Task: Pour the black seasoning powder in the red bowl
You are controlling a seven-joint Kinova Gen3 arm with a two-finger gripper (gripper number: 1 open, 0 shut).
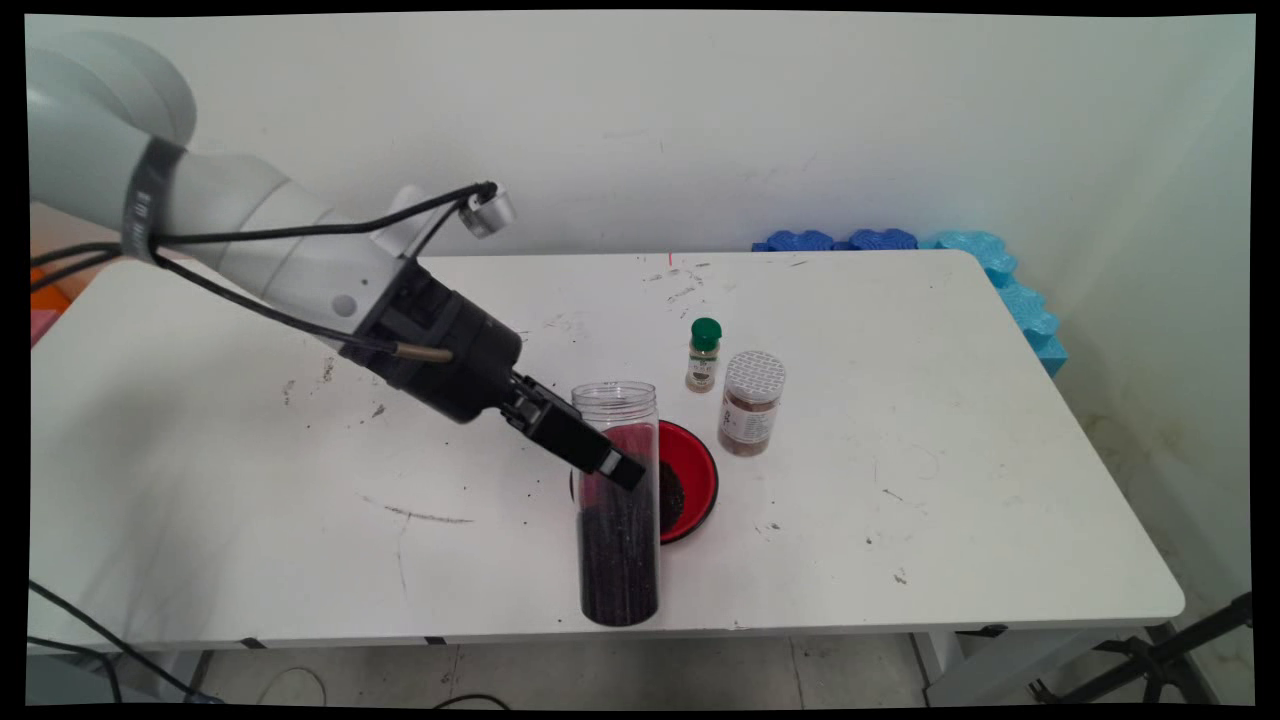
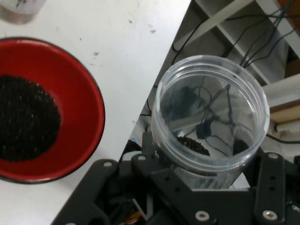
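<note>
- The white table is seen bearing everything, marked with dark smudges and scattered specks.
- A tall clear plastic jar, lidless and more than half filled with dark seeds, is held upright near the table's front edge by the black two-finger gripper, whose fingers are clamped on the jar's side below the rim.
- Just behind the jar a red round bowl is seen, with a heap of the same dark seeds already lying in it; much is still left in the jar.
- Further back, a clear shaker with a perforated white lid is seen.
- Beside it a small green-capped bottle is stood upright.
</note>
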